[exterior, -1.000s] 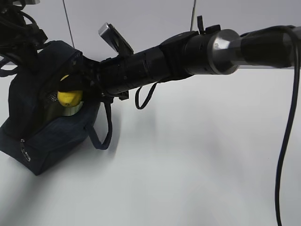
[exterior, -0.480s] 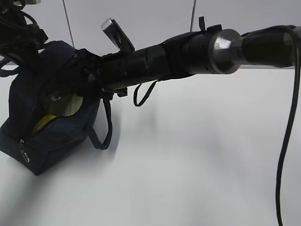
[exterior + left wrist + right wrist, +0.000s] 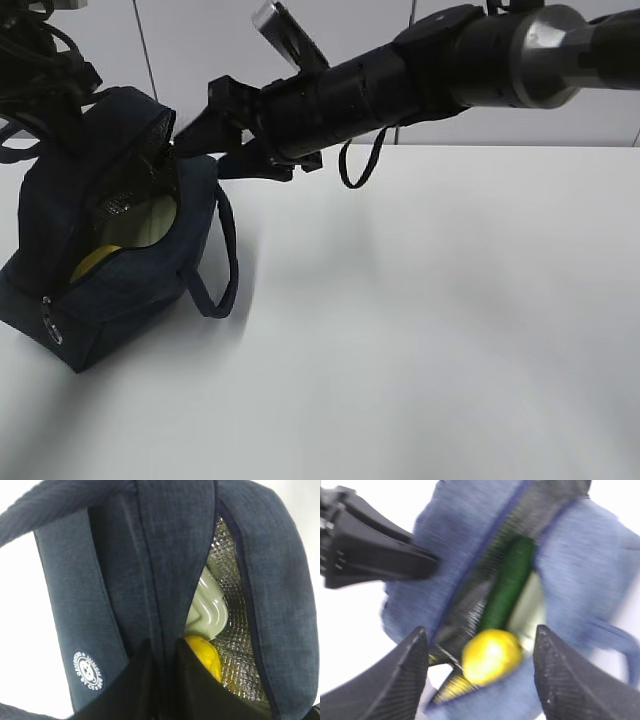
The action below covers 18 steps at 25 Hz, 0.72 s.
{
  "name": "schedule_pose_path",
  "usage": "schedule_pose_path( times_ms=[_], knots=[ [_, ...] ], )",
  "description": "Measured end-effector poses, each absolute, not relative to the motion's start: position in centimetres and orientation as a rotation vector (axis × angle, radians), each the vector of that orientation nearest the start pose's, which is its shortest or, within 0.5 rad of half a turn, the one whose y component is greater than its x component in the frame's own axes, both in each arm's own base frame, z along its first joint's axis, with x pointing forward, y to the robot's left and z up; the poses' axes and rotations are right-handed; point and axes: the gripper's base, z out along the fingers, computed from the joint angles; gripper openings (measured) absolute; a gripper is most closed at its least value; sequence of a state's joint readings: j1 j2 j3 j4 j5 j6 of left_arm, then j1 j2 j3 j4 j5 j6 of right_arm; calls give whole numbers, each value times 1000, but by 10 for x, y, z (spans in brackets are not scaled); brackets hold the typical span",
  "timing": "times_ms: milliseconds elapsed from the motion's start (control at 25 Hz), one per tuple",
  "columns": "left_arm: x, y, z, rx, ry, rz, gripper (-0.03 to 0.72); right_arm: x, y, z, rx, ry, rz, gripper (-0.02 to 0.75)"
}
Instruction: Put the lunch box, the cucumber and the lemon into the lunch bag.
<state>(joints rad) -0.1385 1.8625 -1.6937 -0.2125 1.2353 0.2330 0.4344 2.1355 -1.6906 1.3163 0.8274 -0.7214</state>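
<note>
White worktop is carrying one thing directly: the navy lunch bag, sitting at its left end.

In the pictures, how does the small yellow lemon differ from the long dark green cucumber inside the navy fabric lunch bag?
The small yellow lemon is rounded and short; the long dark green cucumber is slender and much longer. The lemon lies near one end of the opening, while the cucumber stretches along it. The lemon is bright yellow, the cucumber dark green. Both rest inside the navy fabric lunch bag, next to each other, below the open right gripper.
</note>
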Motion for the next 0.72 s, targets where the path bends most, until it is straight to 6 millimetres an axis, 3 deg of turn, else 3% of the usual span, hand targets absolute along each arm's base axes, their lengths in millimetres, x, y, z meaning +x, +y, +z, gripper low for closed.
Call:
schedule_pose_path(
  times_ms=[440,720],
  knots=[
    [387,-72,298,469,2827,-283,58,402,253,222,-474,2448,1225,479],
    [387,-72,298,469,2827,-283,58,401,271,190,-412,2511,1270,476]
  ],
)
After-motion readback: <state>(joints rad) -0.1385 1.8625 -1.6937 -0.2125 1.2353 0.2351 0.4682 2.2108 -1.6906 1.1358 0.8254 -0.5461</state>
